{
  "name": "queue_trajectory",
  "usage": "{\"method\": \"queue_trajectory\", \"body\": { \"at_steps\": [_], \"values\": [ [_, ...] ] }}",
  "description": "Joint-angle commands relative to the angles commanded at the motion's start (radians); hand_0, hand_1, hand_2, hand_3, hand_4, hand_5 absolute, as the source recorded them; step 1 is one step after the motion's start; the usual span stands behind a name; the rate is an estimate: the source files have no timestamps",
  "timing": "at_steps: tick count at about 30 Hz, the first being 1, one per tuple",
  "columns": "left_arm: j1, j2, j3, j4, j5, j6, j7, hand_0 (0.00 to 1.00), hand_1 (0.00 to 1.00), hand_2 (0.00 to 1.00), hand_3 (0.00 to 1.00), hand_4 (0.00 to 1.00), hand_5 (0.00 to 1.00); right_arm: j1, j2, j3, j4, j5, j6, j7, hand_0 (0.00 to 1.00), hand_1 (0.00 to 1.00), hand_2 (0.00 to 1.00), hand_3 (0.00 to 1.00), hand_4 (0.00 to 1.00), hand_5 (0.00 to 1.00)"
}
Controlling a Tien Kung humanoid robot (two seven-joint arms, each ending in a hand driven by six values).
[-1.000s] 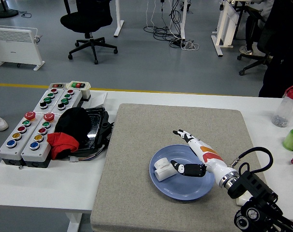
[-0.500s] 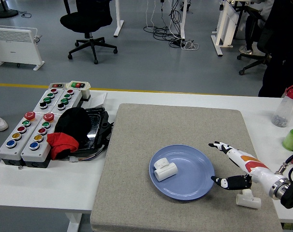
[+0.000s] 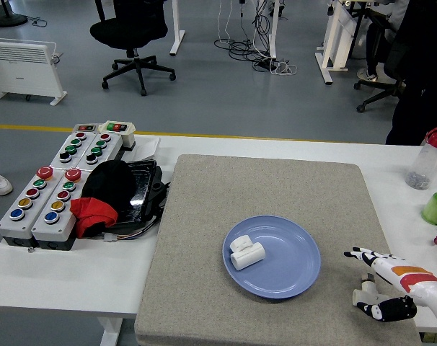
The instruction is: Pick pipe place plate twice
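One white pipe fitting (image 3: 246,253) already lying on the blue plate (image 3: 290,277), left of centre, so half the job looks done. Second pipe piece (image 3: 367,293) standing on the grey mat (image 3: 262,194) just right of the plate, off its rim, presumably waiting as the next pick. Right hand (image 3: 391,285) hovering directly beside that piece, fingers spread apart and clamped on nothing. Thumb seemingly below the piece and fingers above, though contact hard to judge at the frame's corner. Well placed for closing around it.
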Motion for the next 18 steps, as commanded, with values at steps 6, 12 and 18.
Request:
{"method": "queue_trajectory", "body": {
  "at_steps": [6, 12, 18],
  "values": [
    [-0.001, 0.000, 0.001, 0.000, -0.002, 0.000, 0.001, 0.714, 0.742, 0.721, 0.656, 0.404, 0.998, 0.024, -0.003, -0.031, -0.037, -0.014, -0.002, -0.003, 0.998, 0.934, 0.998, 0.962, 0.785, 0.377],
    [-0.001, -0.001, 0.002, -0.001, -0.004, 0.001, 0.003, 0.714, 0.742, 0.721, 0.656, 0.404, 0.998, 0.042, 0.004, -0.050, -0.077, -0.021, -0.003, -0.013, 0.985, 0.914, 0.987, 0.943, 0.789, 0.376],
    [-0.001, -0.002, 0.001, -0.001, -0.002, 0.000, 0.004, 0.711, 0.742, 0.721, 0.656, 0.404, 0.998, 0.052, 0.012, -0.055, -0.102, -0.035, -0.003, -0.037, 0.876, 0.827, 0.917, 0.883, 0.778, 0.355]
  ]
}}
